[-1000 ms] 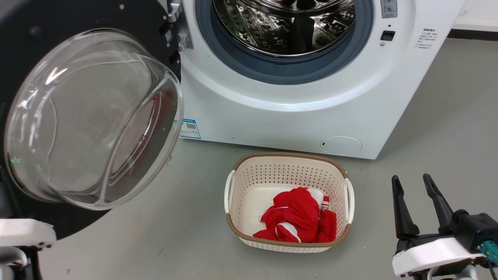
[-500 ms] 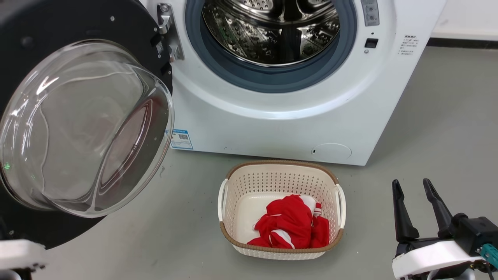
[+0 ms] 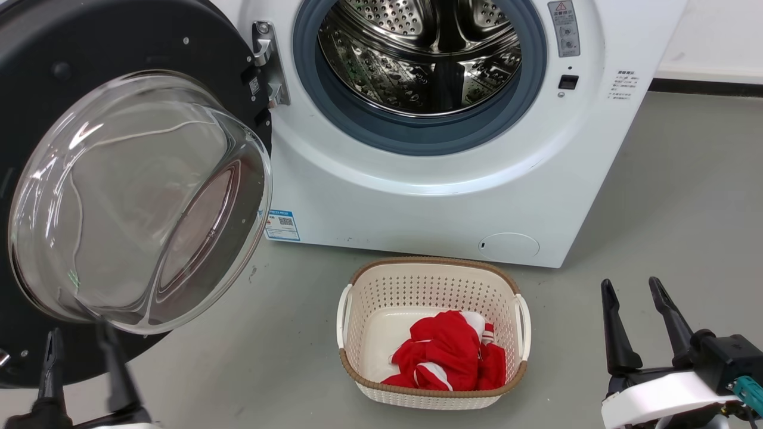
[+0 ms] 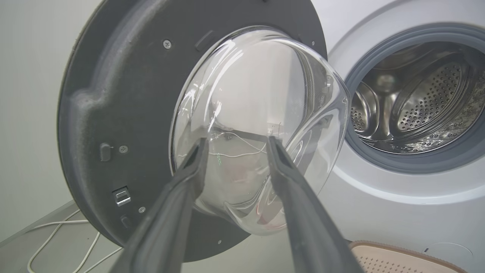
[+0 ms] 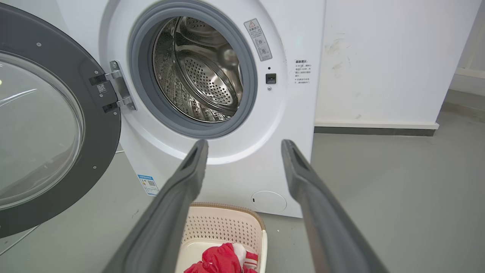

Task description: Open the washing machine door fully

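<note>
- The left claw [image 4: 237, 141] is released, its two fingers spread with nothing between them. It points at the lower part of the door's glass bowl [image 3: 137, 196]. I cannot tell whether the tips touch the glass.
- The right claw [image 3: 630, 282] is also released and empty, well apart from the machine, above the floor [image 3: 685, 196] beside the basket [image 3: 435, 262].
- The washing machine door [image 3: 119, 36] is swung wide to the robot's left on its hinge [image 3: 265, 59], with its inner face towards the head camera. The drum [image 3: 417, 53] of the washing machine [image 3: 417, 202] is fully uncovered, so the task looks nearly or entirely done.
- The door is probably stiff and fairly heavy, and moves only in an arc about the hinge.
- The bulging glass looks smooth, slippery and breakable, so it is a poor place to clamp.
- A better hold is the dark rim farthest from the hinge, pushed with a finger's flat side for leverage.
- The basket holds red cloth [image 3: 447, 351] and sits clear of the door's swing.
</note>
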Available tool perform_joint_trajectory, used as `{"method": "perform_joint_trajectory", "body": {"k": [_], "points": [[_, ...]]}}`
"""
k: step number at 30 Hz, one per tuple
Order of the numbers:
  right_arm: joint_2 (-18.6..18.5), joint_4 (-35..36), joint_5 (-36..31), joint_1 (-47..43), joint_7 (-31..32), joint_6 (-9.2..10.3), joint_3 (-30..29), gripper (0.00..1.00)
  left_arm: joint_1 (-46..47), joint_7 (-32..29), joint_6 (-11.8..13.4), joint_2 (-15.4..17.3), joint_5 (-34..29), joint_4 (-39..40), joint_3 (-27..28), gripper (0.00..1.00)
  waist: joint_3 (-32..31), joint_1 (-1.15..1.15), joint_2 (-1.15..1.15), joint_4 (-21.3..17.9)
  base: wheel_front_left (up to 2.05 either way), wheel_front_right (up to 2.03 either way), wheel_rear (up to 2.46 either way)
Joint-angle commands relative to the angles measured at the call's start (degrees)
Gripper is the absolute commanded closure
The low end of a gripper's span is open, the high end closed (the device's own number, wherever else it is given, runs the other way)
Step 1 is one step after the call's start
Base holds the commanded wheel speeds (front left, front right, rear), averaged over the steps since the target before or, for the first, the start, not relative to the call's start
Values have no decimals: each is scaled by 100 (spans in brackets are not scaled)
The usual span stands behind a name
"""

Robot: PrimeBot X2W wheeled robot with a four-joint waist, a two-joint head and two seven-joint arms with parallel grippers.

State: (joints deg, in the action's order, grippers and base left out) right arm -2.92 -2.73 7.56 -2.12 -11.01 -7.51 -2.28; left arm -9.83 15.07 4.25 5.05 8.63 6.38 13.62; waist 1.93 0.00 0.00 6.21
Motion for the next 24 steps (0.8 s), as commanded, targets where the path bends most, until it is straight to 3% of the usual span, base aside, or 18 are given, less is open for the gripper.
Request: {"method": "perform_joint_trajectory", "body": {"k": [1, 8, 18, 24], "points": [[8, 6, -18, -13, -1, 4, 8, 0, -36, 14, -6, -16, -40, 47, -22, 0, -11, 0, 0, -11, 0, 0, 0], [8, 37, -93, -39, 17, 4, 35, 0, -93, 14, -73, -184, -234, 26, -608, 0, -163, 0, 0, -146, 0, 0, 0], [8, 234, -217, -24, 51, 4, 13, 0, 594, 14, -329, -207, -640, -256, -1482, 0, -197, 0, 0, -538, 0, 0, 0], [9, 366, -310, -58, 85, 4, 57, 0, 942, 14, -424, -209, -648, -551, -1622, 0, -220, 0, 0, -796, 0, 0, 0]]}}
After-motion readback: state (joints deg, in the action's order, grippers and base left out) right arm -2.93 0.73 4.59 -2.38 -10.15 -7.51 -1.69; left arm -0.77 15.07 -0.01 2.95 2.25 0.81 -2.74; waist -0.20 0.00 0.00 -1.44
